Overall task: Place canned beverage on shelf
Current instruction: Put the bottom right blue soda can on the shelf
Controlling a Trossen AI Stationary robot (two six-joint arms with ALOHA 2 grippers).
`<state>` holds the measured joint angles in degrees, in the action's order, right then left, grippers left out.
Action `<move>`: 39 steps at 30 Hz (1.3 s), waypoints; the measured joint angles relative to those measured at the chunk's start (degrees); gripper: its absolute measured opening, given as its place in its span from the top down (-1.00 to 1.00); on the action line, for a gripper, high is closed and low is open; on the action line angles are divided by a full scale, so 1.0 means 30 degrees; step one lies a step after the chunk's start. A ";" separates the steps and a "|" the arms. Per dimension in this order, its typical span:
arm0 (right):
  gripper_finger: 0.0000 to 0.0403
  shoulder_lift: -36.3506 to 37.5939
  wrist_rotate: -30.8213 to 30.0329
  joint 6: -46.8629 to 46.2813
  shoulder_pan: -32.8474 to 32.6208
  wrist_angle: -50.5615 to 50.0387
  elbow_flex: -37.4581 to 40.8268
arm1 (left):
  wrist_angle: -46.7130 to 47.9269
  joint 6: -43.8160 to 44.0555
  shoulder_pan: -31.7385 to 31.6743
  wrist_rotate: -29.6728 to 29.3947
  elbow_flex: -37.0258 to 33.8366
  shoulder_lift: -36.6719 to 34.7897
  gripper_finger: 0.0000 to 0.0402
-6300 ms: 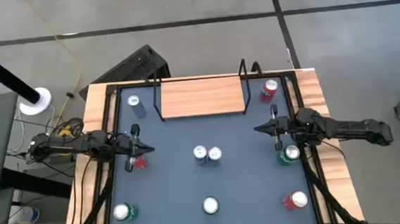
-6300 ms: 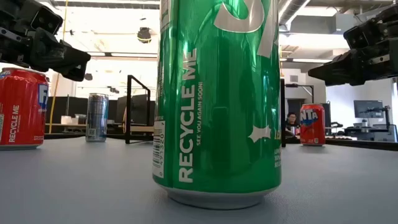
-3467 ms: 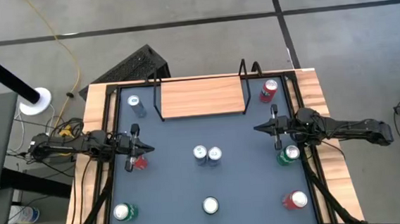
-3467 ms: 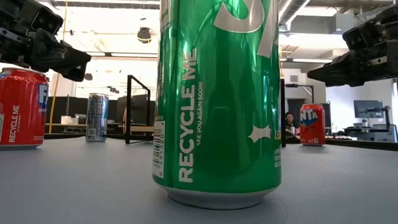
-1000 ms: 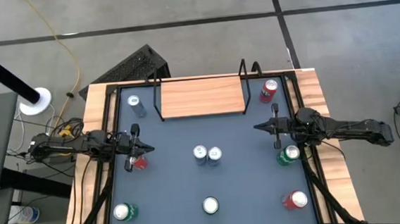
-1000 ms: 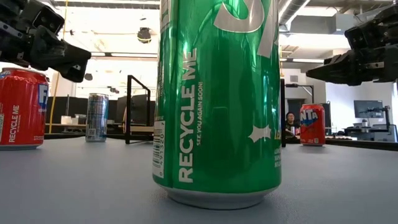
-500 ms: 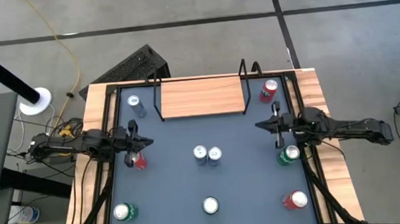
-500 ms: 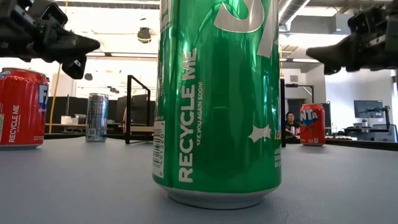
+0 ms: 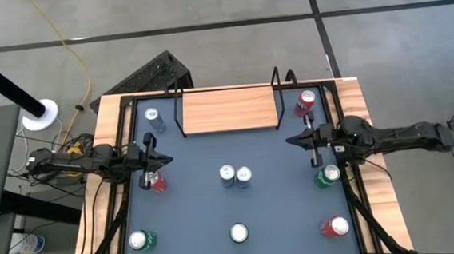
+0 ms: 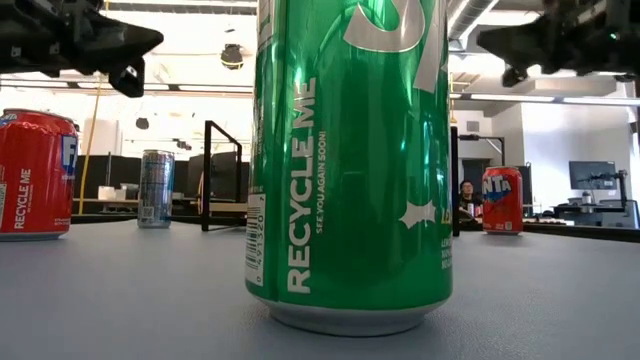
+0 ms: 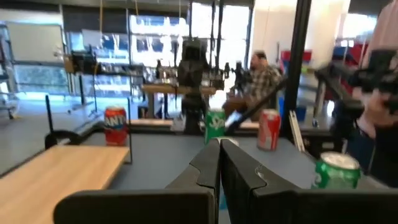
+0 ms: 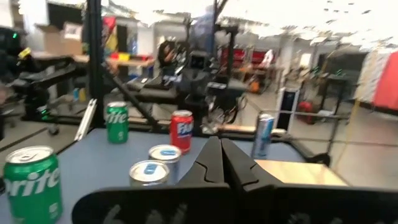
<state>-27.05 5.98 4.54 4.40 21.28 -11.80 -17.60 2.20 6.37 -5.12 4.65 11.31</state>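
Observation:
The shelf, a light-wood board with a black wire frame at each end, stands at the table's far middle with nothing on it. Several cans stand upright on the dark tabletop. Two silver ones are at the centre, and a green one fills the low view. My left gripper hovers shut at the left side, above a red can. My right gripper hovers shut at the right side, near a green can. Both point inward, about level, with nothing between their fingers.
A slim silver-blue can stands left of the shelf and a red can right of it. Near the front edge stand a green can and a red can. Black rails run along the table's sides.
Both grippers have risen above the table and tipped their fingertips up, from slanting down to about level, the right one more than the left. Both have stayed shut. No can has moved.

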 joint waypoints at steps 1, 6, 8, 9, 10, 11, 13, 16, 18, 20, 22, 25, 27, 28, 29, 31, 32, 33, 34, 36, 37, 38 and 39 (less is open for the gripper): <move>0.98 -0.0858 0.0000 0.0051 -0.0287 0.0131 -0.0425 | 0.0112 0.0014 0.0007 0.0159 0.0213 0.0566 1.00; 0.85 -0.4878 -0.0003 0.0132 -0.1801 -0.0298 -0.3062 | 0.0071 -0.0355 0.0015 0.0920 0.1663 0.2882 1.00; 0.77 -0.6353 0.0000 0.0131 -0.2403 -0.0957 -0.4181 | 0.0215 -0.0790 0.0007 0.0914 0.2245 0.3588 1.00; 0.73 -0.7010 -0.0001 0.0131 -0.2667 -0.1294 -0.4755 | 0.0497 -0.1037 0.0007 0.0790 0.2545 0.3849 1.00; 0.70 -0.7624 0.0000 0.0131 -0.2946 -0.1699 -0.5362 | 0.0826 -0.1361 0.0007 0.0553 0.2876 0.4064 1.00; 0.66 -0.8169 0.0000 0.0131 -0.3215 -0.2058 -0.5908 | 0.1274 -0.1756 0.0007 0.0185 0.3242 0.4228 1.00; 0.60 -0.9254 -0.0003 0.0016 -0.3730 -0.2808 -0.6998 | 0.2280 -0.2559 0.0007 -0.1184 0.4048 0.4363 1.00; 0.50 -1.0697 -0.0007 -0.0015 -0.4473 -0.4089 -0.8443 | 0.4499 -0.3007 0.0007 -0.4290 0.5494 0.4351 0.98; 0.43 -1.1525 -0.0014 -0.0015 -0.4949 -0.4848 -0.9322 | 0.6123 -0.3155 0.0007 -0.6326 0.6429 0.4344 0.94; 0.34 -1.2304 -0.0416 -0.0007 -0.5386 -0.5492 -1.0026 | 0.7428 -0.3184 0.0000 -0.7664 0.7119 0.4336 0.86; 0.25 -1.3062 -0.1255 0.0192 -0.5808 -0.5865 -1.0494 | 0.8282 -0.3177 0.0000 -0.8350 0.7497 0.4336 0.76; 0.07 -1.4236 -0.2326 0.1043 -0.6301 -0.5943 -1.1024 | 0.9018 -0.2791 0.0000 -0.8424 0.7619 0.4234 0.58; -0.06 -1.4957 -0.2569 0.1141 -0.6521 -0.6011 -1.1312 | 0.9517 -0.2489 0.0000 -0.8407 0.7626 0.4177 0.45; -0.11 -1.5317 -0.2572 0.1140 -0.6596 -0.5964 -1.1489 | 0.9812 -0.2438 0.0000 -0.8416 0.7631 0.4103 0.39; -0.17 -1.5599 -0.2565 0.1151 -0.6616 -0.6019 -1.1610 | 1.0138 -0.2419 0.0005 -0.8408 0.7633 0.3949 0.33; -0.24 -1.6181 -0.2557 0.1136 -0.6598 -0.6197 -1.1967 | 1.0758 -0.2327 0.0007 -0.8387 0.7633 0.3675 0.24; -0.27 -1.6418 -0.2554 0.1137 -0.6598 -0.6379 -1.2233 | 1.0922 -0.2212 0.0007 -0.8395 0.7633 0.3459 0.21; -0.28 -1.6595 -0.2557 0.1144 -0.6590 -0.6859 -1.2456 | 1.1083 -0.2079 0.0007 -0.8395 0.7633 0.3242 0.18; -0.29 -1.6787 -0.2565 0.1143 -0.6590 -0.7349 -1.2684 | 1.1275 -0.1967 0.0007 -0.8395 0.7633 0.2982 0.17; -0.29 -1.7193 -0.2732 0.1033 -0.6428 -0.7615 -1.3198 | 1.1778 -0.1693 0.0007 -0.8408 0.7633 0.2314 0.15; -0.29 -1.7373 -0.2976 0.0783 -0.6359 -0.7752 -1.3367 | 1.1877 -0.1544 0.0007 -0.8409 0.7625 0.2047 0.15; -0.29 -1.7565 -0.3211 0.0474 -0.6284 -0.7932 -1.3573 | 1.1807 -0.1470 0.0007 -0.8412 0.7565 0.1731 0.15; -0.29 -1.7767 -0.3513 0.0169 -0.6228 -0.8011 -1.3812 | 1.1877 -0.1366 0.0007 -0.8401 0.7491 0.1369 0.15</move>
<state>-80.35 -4.56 5.04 -14.29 -2.75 -53.24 18.03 -1.90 6.39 -30.32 27.12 15.41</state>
